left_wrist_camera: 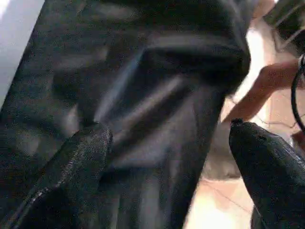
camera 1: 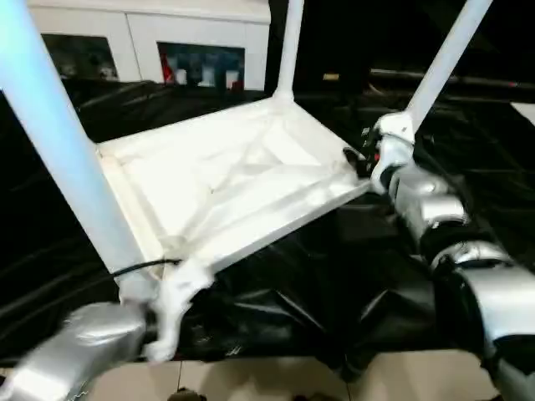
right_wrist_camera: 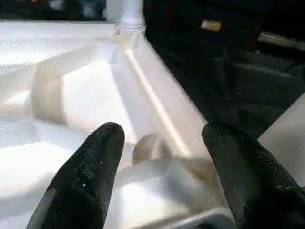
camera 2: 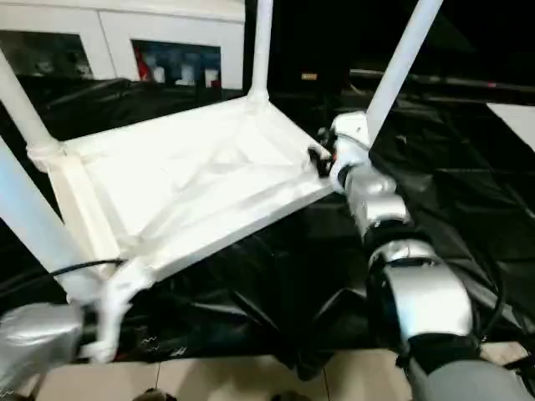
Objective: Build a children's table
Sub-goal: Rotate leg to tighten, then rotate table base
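The children's table lies upside down on the black sheeting. Its white ribbed tabletop [camera 1: 234, 184] faces up. White legs stand in its corners: one close at the left [camera 1: 58, 142], one at the far corner [camera 1: 290, 46], one at the right corner [camera 1: 447, 54]. My right gripper [right_wrist_camera: 163, 131] is open at that right corner. Its fingers [right_wrist_camera: 102, 162] straddle the tabletop's rim beside the leg's socket, and I see no clamping. My left gripper [left_wrist_camera: 167, 126] is open by the near left corner, with mostly black sheeting behind its fingers.
The big table draped in black sheeting [camera 1: 334, 284] ends just in front of me, with pale floor [camera 1: 251, 380] below. White cabinets [camera 1: 150, 42] stand behind. A person's arm [left_wrist_camera: 257, 95] shows beyond the sheeting in the left wrist view.
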Controlling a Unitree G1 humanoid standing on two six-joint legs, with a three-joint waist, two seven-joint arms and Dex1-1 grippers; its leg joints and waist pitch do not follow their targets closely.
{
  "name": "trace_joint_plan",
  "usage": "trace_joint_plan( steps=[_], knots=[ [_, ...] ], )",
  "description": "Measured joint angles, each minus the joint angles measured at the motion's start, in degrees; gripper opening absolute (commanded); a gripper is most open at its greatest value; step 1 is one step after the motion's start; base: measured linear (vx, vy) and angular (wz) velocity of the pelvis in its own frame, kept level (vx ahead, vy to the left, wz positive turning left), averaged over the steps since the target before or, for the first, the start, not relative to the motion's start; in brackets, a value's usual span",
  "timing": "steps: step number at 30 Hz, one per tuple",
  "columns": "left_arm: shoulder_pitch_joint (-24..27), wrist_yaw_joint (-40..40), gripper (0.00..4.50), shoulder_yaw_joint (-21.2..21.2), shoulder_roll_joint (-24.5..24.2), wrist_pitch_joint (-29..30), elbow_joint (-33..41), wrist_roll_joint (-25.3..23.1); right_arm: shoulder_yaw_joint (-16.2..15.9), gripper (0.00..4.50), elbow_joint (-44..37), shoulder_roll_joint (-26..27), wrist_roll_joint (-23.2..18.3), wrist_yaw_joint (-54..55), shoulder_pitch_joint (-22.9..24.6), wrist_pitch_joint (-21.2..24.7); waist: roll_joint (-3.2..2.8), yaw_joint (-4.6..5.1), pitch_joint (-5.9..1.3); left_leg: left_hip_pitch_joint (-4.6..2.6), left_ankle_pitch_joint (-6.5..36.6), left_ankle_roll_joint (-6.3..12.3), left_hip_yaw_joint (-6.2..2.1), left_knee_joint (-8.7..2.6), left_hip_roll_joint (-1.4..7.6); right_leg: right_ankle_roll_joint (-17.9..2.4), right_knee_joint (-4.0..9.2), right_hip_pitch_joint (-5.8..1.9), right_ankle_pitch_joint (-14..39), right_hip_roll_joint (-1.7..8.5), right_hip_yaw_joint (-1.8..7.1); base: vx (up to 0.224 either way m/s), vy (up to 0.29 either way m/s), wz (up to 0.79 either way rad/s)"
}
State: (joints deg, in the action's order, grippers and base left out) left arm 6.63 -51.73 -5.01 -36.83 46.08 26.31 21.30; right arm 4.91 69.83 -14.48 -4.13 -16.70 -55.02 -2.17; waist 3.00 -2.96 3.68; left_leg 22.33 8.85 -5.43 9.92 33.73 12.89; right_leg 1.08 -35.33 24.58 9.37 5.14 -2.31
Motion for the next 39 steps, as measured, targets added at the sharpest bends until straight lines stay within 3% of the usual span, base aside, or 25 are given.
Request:
trace_joint_plan(
  steps=[4, 7, 13, 19, 23, 26, 31, 34, 39],
  knots=[
    [7.16, -3.96, 4.45, 7.66, -5.64, 1.60, 2.62, 3.84, -0.93, 3.14, -5.84, 0.78, 0.17, -2.08, 8.55, -1.58, -0.12, -0.10, 0.04, -0.05, 0.00, 0.00, 0.00, 0.02, 0.02, -0.02, 0.03, -0.05, -0.01, -0.04, 0.04, 0.000, 0.000, 0.00],
    [9.36, -6.20, 4.45, 11.28, -7.05, 2.44, 3.28, 5.82, -0.92, 3.14, -8.30, 1.11, -0.03, -2.79, 12.03, -1.62, -0.36, -0.14, 0.19, -0.07, 0.00, 0.00, 0.00, 0.09, 0.01, -0.02, 0.01, -0.04, -0.01, -0.04, 0.07, 0.000, 0.000, 0.00],
    [13.92, -10.95, 4.45, 22.48, -12.44, 1.76, 2.36, 8.52, -0.83, 3.14, -22.20, 0.88, -2.05, -5.06, 21.33, 0.44, -0.33, -0.05, 0.13, -0.31, 0.00, 0.00, -0.17, 0.07, 0.07, 0.07, 0.01, -0.16, 0.04, -0.25, 0.11, 0.000, 0.000, 0.00],
    [14.50, -13.06, 4.45, 29.37, -13.67, -3.96, -4.25, 8.44, -0.86, 3.14, -26.93, 0.92, -1.77, -2.64, 26.13, 4.38, -0.20, -0.11, 0.05, -0.34, 0.00, 0.00, -0.20, 0.07, 0.07, 0.07, 0.04, -0.15, 0.04, -0.28, 0.16, 0.000, 0.000, 0.00],
    [9.07, -10.70, 4.45, 33.32, -9.79, -9.05, -7.57, 8.53, -0.87, 3.14, -28.97, 1.33, -1.52, 0.07, 27.46, 7.59, 0.07, -0.62, -0.08, -0.32, 0.00, 0.00, -0.24, 0.06, 0.07, 0.06, 0.01, -0.22, 0.03, -0.31, 0.16, 0.000, 0.000, 0.00],
    [4.86, -8.94, 4.45, 34.74, -8.61, -12.70, -8.13, 9.39, -1.37, 3.14, -29.07, 2.19, -0.44, 0.35, 27.56, 9.76, 0.23, -0.60, -0.19, -0.79, 0.00, -0.01, -0.33, 0.08, 0.04, 0.07, 0.08, -0.71, 0.04, -0.33, 0.17, 0.000, 0.000, 0.00],
    [0.57, -6.61, 4.45, 33.22, -2.72, -14.03, -8.68, 12.47, -2.27, 3.14, -28.80, 3.20, -0.09, 1.25, 27.41, 11.55, 0.34, -0.54, -0.28, -0.89, 0.00, -0.01, -0.29, 0.13, -0.03, 0.07, 0.08, -0.73, 0.04, -0.24, 0.19, 0.000, 0.000, 0.00],
    [0.14, -6.17, 4.45, 31.10, -2.78, -14.78, -10.06, 11.44, -3.03, 3.14, -28.82, 3.78, 0.02, 1.27, 26.35, 12.35, 0.36, -0.22, -0.30, -0.98, 0.00, -0.01, -0.35, 0.13, 0.00, 0.07, 0.04, -0.69, 0.04, -0.28, 0.14, 0.000, 0.000, 0.00],
    [1.30, -5.82, 4.45, 30.98, -5.32, -15.60, -14.19, 9.15, -3.02, 3.14, -28.93, 3.60, 0.18, 1.19, 25.73, 12.84, 0.57, 0.17, -0.43, -1.10, 0.00, -0.01, -0.42, 0.10, 0.02, 0.07, 0.00, -0.66, 0.04, -0.36, 0.13, 0.000, 0.000, 0.00]
  ],
)
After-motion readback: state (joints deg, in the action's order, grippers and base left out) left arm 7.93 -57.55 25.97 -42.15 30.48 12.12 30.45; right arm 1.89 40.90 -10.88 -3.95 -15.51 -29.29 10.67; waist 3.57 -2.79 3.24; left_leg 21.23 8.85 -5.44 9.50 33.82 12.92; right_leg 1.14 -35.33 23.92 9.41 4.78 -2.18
